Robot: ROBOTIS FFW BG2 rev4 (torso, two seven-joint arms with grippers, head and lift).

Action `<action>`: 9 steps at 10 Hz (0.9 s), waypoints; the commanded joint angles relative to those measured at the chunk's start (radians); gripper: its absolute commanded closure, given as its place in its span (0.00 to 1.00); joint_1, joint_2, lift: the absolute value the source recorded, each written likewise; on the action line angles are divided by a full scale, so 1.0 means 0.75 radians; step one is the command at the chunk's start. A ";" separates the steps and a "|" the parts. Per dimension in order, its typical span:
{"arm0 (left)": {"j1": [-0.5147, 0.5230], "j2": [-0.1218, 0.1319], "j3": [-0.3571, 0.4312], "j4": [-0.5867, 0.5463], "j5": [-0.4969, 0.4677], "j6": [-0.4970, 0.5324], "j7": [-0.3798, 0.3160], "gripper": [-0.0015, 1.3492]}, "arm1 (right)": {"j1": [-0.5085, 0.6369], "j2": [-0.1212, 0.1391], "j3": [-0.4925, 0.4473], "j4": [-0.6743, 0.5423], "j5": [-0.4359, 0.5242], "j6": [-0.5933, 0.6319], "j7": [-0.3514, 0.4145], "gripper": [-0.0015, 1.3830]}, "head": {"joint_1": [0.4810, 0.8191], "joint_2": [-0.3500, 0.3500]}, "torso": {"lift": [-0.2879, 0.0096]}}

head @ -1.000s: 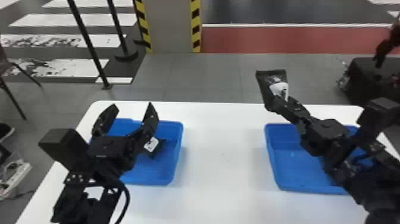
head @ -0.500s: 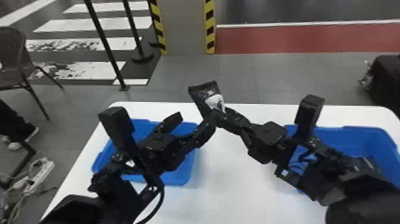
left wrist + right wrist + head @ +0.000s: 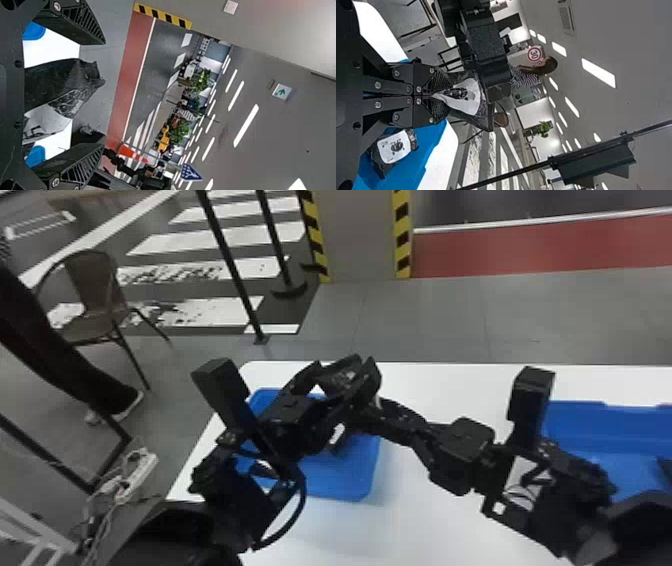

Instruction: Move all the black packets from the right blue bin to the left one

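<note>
Well, the white table [image 3: 450,530] leaves open room between the left blue bin [image 3: 345,487], near its left edge, and the right blue bin [image 3: 575,427]. Above the left bin, the left gripper [image 3: 345,366] has its fingers spread around the held black packet [image 3: 55,79] — the left wrist view shows gaps on both sides. The right wrist view shows the right gripper [image 3: 375,409] pinching its end — and another packet [image 3: 397,146] in the left bin, white label exposed.
</note>
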 commanded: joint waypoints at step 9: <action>0.017 -0.023 -0.021 0.072 0.071 -0.190 0.080 0.91 | -0.053 0.025 -0.024 0.145 -0.066 -0.175 -0.010 0.28 | 0.63 0.93 | 0.60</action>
